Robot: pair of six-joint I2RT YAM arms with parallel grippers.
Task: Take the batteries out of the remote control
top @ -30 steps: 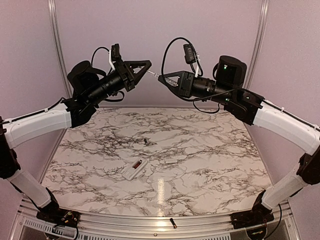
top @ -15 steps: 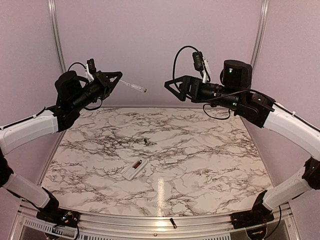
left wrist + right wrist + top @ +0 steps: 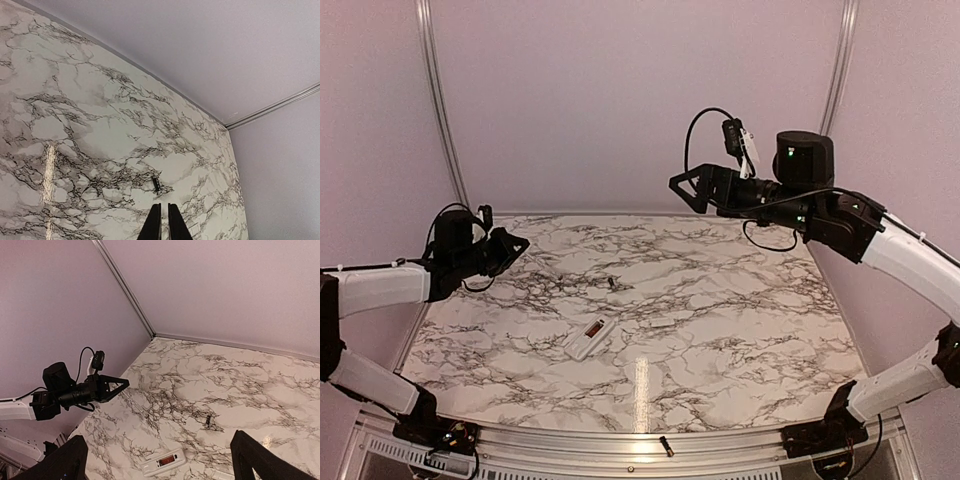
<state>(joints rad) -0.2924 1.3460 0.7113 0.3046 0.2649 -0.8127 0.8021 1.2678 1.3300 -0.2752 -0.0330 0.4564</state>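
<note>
The white remote control (image 3: 589,339) lies left of the table's centre, recess up, with something reddish showing in the recess (image 3: 166,460). One dark battery (image 3: 611,283) lies loose on the marble beyond it and also shows ahead of the left fingertips (image 3: 156,185). My left gripper (image 3: 520,243) hovers low over the table's left side, shut; in the right wrist view a thin clear rod (image 3: 136,404) slants from its tip (image 3: 125,383) toward the table. My right gripper (image 3: 678,187) hangs high over the back right, open and empty, its fingers (image 3: 70,460) wide apart.
A small flat white plate (image 3: 660,323) lies right of the remote. A small dark cylinder (image 3: 665,446) rests on the metal rail at the table's front edge. Lilac walls close in the back and both sides.
The right gripper opened and let go of the thin rod, then drew back to the right. The left arm swung left and down toward the table with the rod.
</note>
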